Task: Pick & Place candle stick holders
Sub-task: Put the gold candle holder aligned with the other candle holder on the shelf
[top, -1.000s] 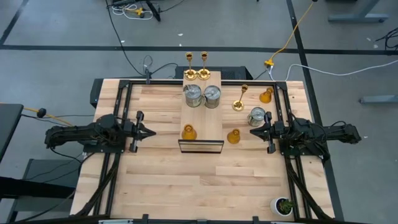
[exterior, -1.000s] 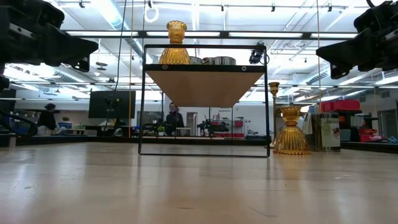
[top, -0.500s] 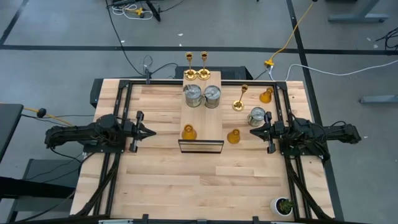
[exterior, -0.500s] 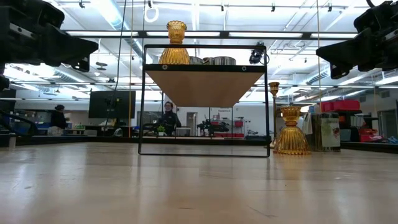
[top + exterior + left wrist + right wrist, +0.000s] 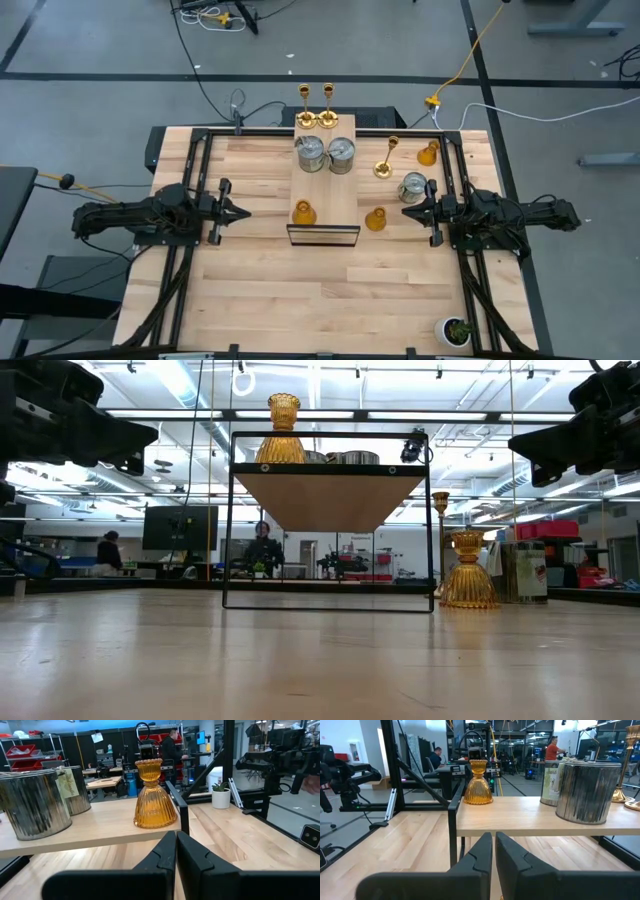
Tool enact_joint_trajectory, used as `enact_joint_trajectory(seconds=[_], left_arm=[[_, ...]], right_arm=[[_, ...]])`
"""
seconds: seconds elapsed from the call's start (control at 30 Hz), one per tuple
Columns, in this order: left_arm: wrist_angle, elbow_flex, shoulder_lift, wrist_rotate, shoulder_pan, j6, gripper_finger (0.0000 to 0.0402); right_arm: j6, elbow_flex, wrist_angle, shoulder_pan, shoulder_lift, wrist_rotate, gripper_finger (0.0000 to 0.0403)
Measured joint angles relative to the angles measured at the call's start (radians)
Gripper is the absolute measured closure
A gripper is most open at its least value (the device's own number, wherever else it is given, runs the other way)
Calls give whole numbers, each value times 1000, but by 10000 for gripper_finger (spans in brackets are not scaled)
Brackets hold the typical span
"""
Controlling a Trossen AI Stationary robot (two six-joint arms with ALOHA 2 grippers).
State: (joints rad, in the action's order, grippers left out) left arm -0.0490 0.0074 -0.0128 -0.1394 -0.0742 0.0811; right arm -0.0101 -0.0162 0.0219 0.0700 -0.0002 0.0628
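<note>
Behind the table (image 5: 260,290) we see a wide workshop with ceiling lights, screens and a couple of people far off at benches. Our pale wooden table carries a small raised shelf (image 5: 324,212) on a black frame at its middle.

On that shelf we count five pieces: two gold candlesticks (image 5: 305,119) (image 5: 327,118) at the far end, two silver cans (image 5: 310,154) (image 5: 341,154) side by side just nearer than them, and one amber holder (image 5: 303,212) at the near end, on the left half. From the left wrist view this amber holder (image 5: 154,795) stands upright near the shelf's edge, with the cans (image 5: 34,802) well apart from it.

On the table to the right of the shelf we find the other four: a gold candlestick (image 5: 385,160), an amber holder (image 5: 428,153) near the right rail, a silver can (image 5: 413,187) just nearer than that, and another amber holder (image 5: 375,219) just beside the shelf's right edge. A small potted plant (image 5: 457,331) sits at the near right corner.

Our left tool (image 5: 240,211) hangs above the table left of the shelf, fingers pressed together and holding nothing. Our right tool (image 5: 408,211) hangs right of the shelf, near the silver can, likewise closed and empty. Both point inward toward the shelf.
</note>
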Motion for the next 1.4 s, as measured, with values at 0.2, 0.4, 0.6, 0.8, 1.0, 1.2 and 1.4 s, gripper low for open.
enact_joint_trajectory(seconds=[0.2, 0.4, 0.6, 0.8, 1.0, 1.2, 1.4], left_arm=[[0, 0, 0, 0, 0, 0, 383], [0, 0, 0, 0, 0, 0, 383], [0, 0, 0, 0, 0, 0, 383], [0, 0, 0, 0, 0, 0, 383], [0, 0, 0, 0, 0, 0, 383], [0, 0, 0, 0, 0, 0, 383], [0, 0, 0, 0, 0, 0, 383]], right_arm=[[0, 0, 0, 0, 0, 0, 376], [0, 0, 0, 0, 0, 0, 376], [0, 0, 0, 0, 0, 0, 376], [0, 0, 1, 0, 0, 0, 376], [0, 0, 2, 0, 0, 0, 376], [0, 0, 2, 0, 0, 0, 376], [-5, 0, 5, 0, 0, 18, 376]])
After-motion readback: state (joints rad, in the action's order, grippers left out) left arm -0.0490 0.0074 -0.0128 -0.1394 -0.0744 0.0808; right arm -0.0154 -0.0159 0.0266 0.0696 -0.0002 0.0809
